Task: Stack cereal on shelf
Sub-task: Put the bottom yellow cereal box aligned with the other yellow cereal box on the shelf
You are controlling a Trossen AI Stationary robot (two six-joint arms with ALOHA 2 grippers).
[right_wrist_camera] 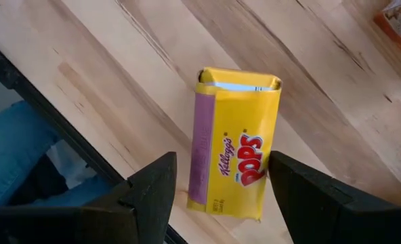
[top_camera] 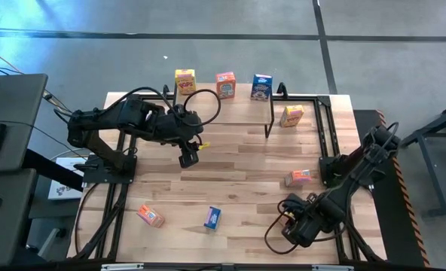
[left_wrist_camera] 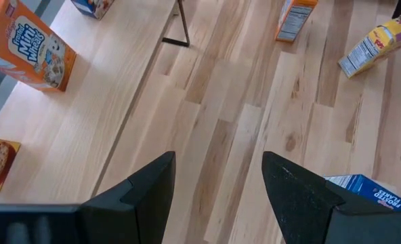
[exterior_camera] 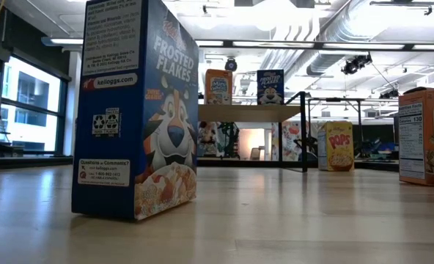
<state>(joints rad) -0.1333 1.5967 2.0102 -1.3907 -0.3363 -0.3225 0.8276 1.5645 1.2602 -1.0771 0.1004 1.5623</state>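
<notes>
The shelf [top_camera: 234, 111] stands at the table's far side and carries a yellow [top_camera: 185, 80], an orange-red [top_camera: 225, 85] and a blue cereal box [top_camera: 262, 87], all upright. My left gripper [top_camera: 189, 156] hangs open over bare table in front of the shelf's left part, holding nothing. My right gripper [top_camera: 294, 226] is open near the near right corner. Its wrist view shows a yellow Pops box [right_wrist_camera: 236, 152] lying flat on the table, between and beyond the fingers, untouched. The high view hides this box under the arm.
Loose boxes on the table: a yellow one [top_camera: 291, 115] by the shelf's right legs, an orange-red one [top_camera: 300, 177] at right, another orange-red [top_camera: 151, 216] and a blue Frosted Flakes box [top_camera: 212, 217] near the front edge. Blue fabric [right_wrist_camera: 14, 146] shows beyond the table edge.
</notes>
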